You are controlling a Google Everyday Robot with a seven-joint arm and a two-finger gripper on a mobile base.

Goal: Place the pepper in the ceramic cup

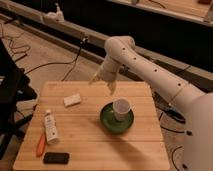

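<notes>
The orange-red pepper point(40, 144) lies near the table's front left edge, beside the white tube point(50, 127). The white ceramic cup point(121, 109) stands in the dark green round dish point(116, 120) at the table's middle right. My gripper point(102, 84) hangs over the back middle of the table, above and to the left of the cup, far from the pepper. It holds nothing that I can see.
A white rectangular block point(72, 100) lies at the back left of the wooden table point(90, 150). A black flat object point(56, 158) lies at the front left edge. A dark chair point(10, 95) stands left of the table. Cables run across the floor behind.
</notes>
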